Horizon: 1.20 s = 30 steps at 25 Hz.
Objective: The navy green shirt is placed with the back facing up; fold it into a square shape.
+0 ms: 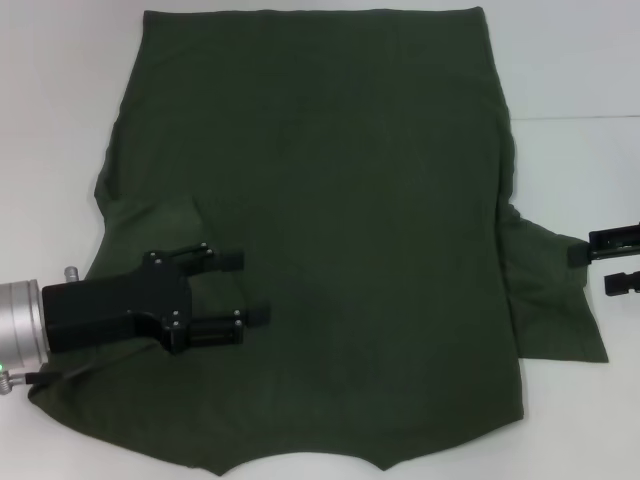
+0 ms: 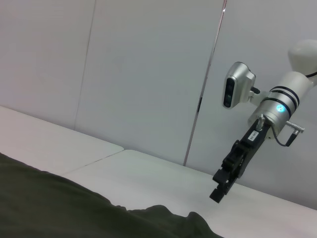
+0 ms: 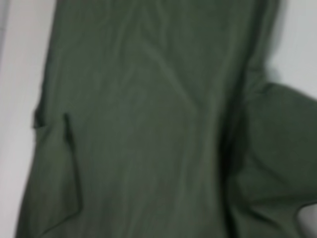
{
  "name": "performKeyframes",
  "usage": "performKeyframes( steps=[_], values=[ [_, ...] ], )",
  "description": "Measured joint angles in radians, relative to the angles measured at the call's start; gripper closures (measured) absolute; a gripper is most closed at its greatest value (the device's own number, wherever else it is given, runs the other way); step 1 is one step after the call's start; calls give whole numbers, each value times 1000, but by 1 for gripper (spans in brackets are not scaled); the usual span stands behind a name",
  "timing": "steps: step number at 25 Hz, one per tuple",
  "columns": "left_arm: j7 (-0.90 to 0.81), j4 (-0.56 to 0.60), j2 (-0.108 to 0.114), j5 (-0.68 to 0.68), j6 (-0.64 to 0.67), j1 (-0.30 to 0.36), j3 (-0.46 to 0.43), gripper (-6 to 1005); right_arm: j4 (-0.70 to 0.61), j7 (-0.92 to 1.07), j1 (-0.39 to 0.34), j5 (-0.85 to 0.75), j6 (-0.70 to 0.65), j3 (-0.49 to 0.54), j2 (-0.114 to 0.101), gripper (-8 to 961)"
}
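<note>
Shirt fabric, the navy green shirt [image 1: 320, 200], lay spread across the white table [image 1: 60, 80]. Overhead we saw our left gripper [image 1: 235, 290] spread open, empty, above its left sleeve; our right gripper [image 1: 610, 262], open, beside the right sleeve, appeared whole only from the left wrist.

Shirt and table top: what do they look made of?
The navy green shirt: soft matte knit by the look, likely cotton; it drapes limp, with shallow wrinkles and no sheen. The table: smooth white hard surface, maybe laminate, faintly glossy; exact material is unclear. Left gripper hovers open over the shirt.
</note>
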Motion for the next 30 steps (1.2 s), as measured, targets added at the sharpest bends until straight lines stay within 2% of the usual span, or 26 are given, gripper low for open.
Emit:
performKeyframes(
  steps=[11,15,30],
  values=[
    [-10,1,0,7,-13,-13,15,158,46,-8,2,-45,120,-9,9,37],
    [-11,2,-7,7,-32,-16,31,158,66,-23,3,-47,148,-11,14,37],
    [-11,1,-12,7,-41,-26,52,158,97,-67,19,-43,197,-11,39,36]
  ],
)
